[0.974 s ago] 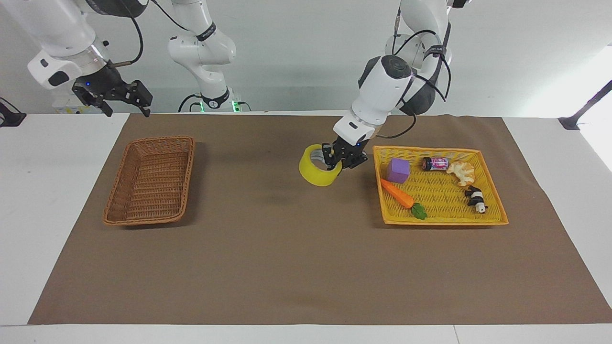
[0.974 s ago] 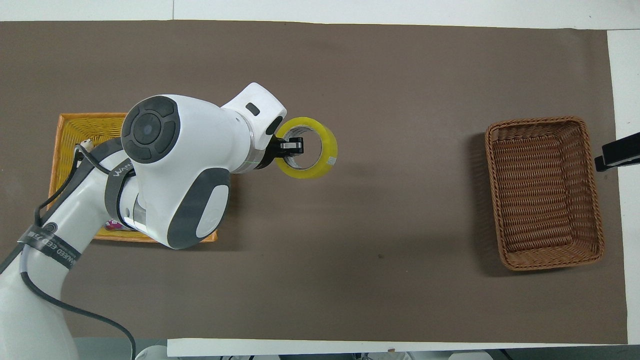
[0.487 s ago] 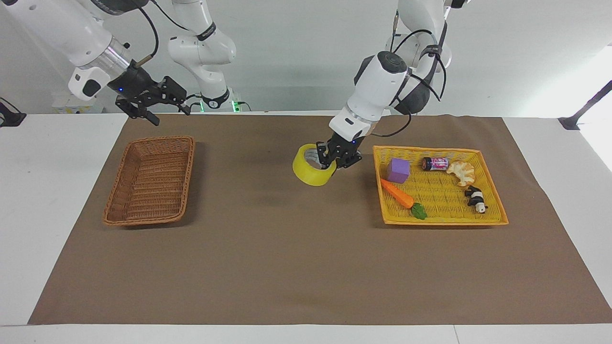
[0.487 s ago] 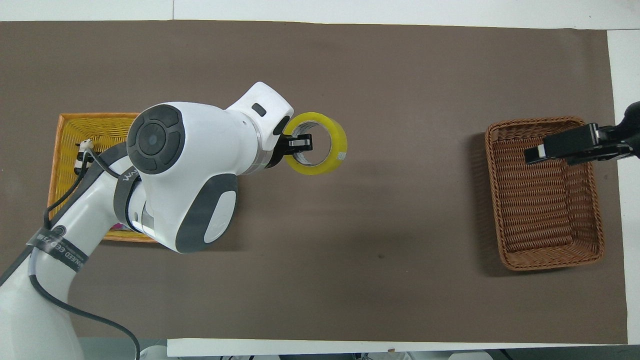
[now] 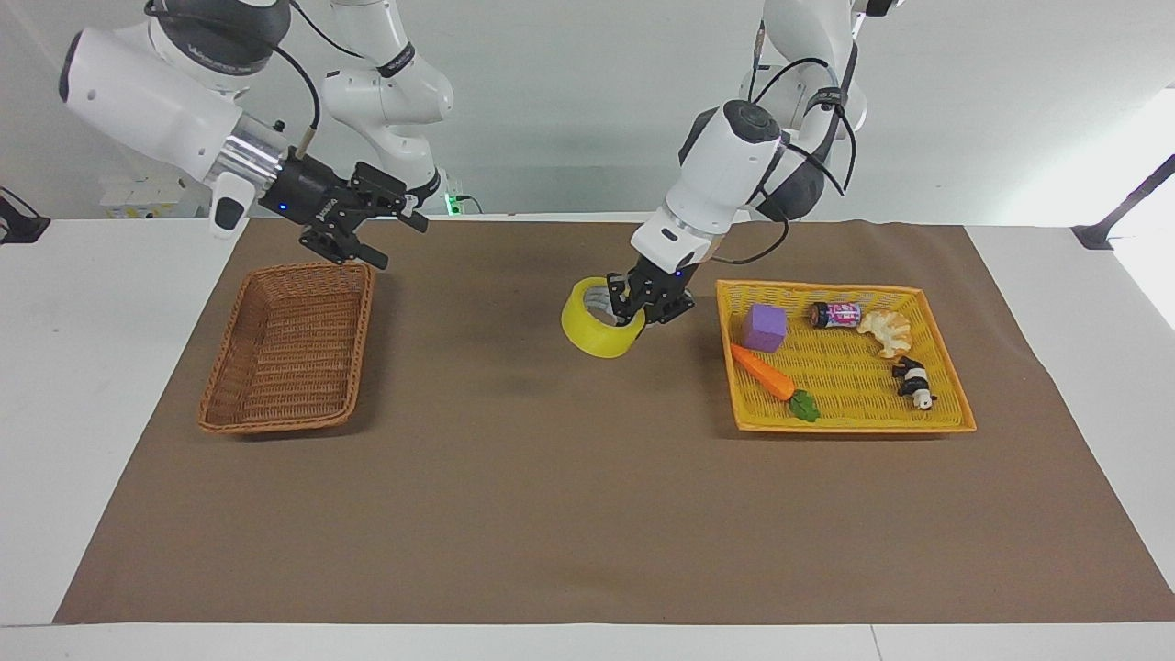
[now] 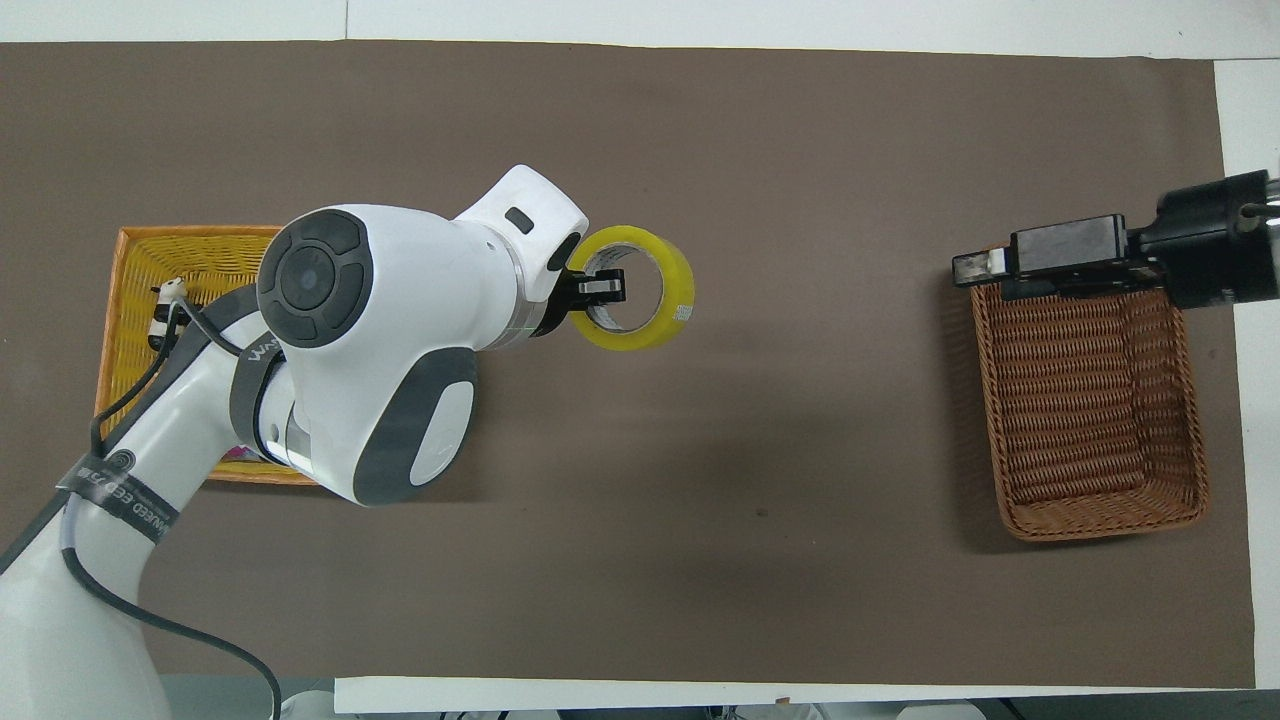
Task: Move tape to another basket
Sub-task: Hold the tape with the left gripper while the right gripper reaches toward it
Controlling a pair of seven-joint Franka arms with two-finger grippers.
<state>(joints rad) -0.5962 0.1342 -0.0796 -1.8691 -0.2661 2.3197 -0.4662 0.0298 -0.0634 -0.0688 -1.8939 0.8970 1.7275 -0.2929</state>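
Observation:
The yellow tape (image 5: 595, 332) is a wide roll with a white core, tilted and well above the brown mat between the two baskets; it also shows in the overhead view (image 6: 672, 290). My left gripper (image 5: 635, 312) is shut on the roll's wall, with one finger inside the core, and also shows in the overhead view (image 6: 596, 287). The dark brown wicker basket (image 5: 275, 424) stands at the right arm's end of the table (image 6: 1100, 520). My right gripper (image 5: 401, 243) is open and empty, raised over that basket's rim toward the table's middle (image 6: 975, 268).
A yellow-orange tray basket (image 5: 854, 426) at the left arm's end holds a purple cube (image 5: 765, 328), a carrot (image 5: 766, 374), a small can (image 5: 835, 315), a piece of ginger and a panda toy (image 5: 914, 382). The left arm hides much of it from overhead (image 6: 135, 290).
My right gripper swung from outside the brown basket across it toward the table's middle. My left gripper carried the tape a little toward the brown basket, then nearly stopped.

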